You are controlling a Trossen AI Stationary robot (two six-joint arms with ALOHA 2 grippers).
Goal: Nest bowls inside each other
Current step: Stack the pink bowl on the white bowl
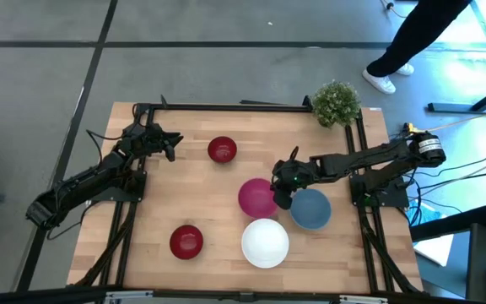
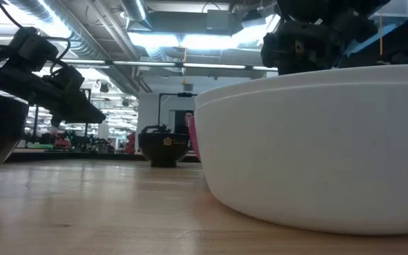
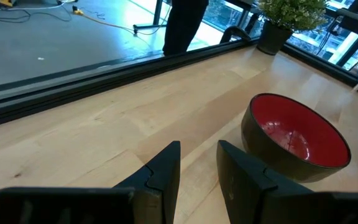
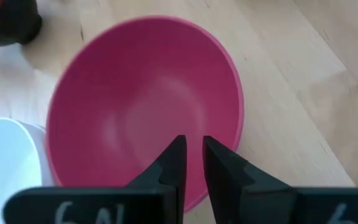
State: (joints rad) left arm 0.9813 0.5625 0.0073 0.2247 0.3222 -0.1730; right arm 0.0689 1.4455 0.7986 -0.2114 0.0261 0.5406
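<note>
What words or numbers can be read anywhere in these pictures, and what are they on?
"6N" and a further "6": pale handwritten marks on the dark body of the right hand, cut off at the picture's edge, so the reading is uncertain.
Small orange sticker on the far dark red bowl: too small to read.
Nothing else readable.

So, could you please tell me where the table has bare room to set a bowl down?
Bare wood lies between the far red bowl and near red bowl, left of the pink bowl. It is crowded where pink, blue bowl and white bowl cluster under the right end effector.
</note>
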